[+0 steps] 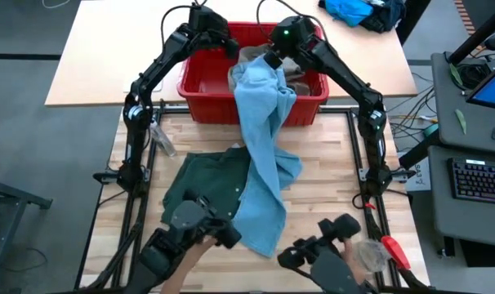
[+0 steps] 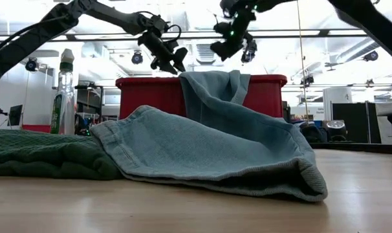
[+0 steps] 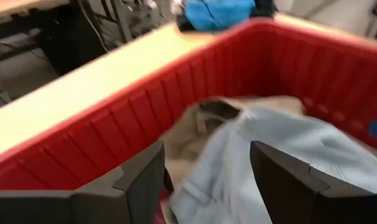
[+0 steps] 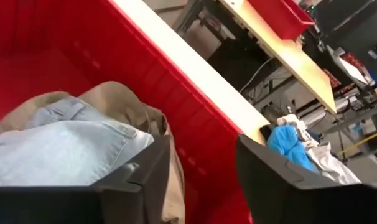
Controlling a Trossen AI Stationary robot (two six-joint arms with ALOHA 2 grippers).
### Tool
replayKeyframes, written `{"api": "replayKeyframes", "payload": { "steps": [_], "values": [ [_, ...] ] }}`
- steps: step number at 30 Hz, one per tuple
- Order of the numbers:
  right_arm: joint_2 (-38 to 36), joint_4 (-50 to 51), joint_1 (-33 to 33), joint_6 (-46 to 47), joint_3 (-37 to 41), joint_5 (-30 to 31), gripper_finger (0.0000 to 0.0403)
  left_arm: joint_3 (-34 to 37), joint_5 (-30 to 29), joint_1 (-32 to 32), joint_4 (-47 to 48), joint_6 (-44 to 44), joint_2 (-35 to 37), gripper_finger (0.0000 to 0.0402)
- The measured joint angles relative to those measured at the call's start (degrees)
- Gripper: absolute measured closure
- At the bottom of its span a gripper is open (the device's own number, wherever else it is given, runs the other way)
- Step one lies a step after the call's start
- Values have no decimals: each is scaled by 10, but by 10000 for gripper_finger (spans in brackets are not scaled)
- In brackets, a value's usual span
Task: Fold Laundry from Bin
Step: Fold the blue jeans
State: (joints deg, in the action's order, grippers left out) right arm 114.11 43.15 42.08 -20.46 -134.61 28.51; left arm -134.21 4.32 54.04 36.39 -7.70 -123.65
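With both claws, left gripper and right gripper, parted and empty above the red plastic bin, I would grasp the light blue denim trousers at the bin's rim.

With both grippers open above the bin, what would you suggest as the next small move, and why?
Probably lower the right gripper onto the light blue trousers at the red bin and grip them. Their upper end is draped over the bin's front rim, the rest trails across the green garment on the table, and a khaki piece lies beneath. The left gripper hangs open nearby.
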Motion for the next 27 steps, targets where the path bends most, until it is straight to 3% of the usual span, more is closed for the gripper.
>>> {"api": "replayKeyframes", "payload": {
  "steps": [8,10,14,18,22,27],
  "values": [
    [-94,113,-16,99,0,-10,173,0,42,-30,160,-37,67,180],
    [-119,162,-30,139,0,-52,165,0,43,-44,200,-38,88,180],
    [-157,260,-66,209,-1,-192,157,4,90,-95,250,-44,136,180],
    [-171,360,-142,240,2,-221,159,33,90,-172,254,-44,199,181],
    [-186,409,-239,281,34,-184,164,127,17,-273,214,-39,282,185],
    [-216,393,-357,334,137,-127,164,353,-36,-397,93,3,424,191]
  ]
}}
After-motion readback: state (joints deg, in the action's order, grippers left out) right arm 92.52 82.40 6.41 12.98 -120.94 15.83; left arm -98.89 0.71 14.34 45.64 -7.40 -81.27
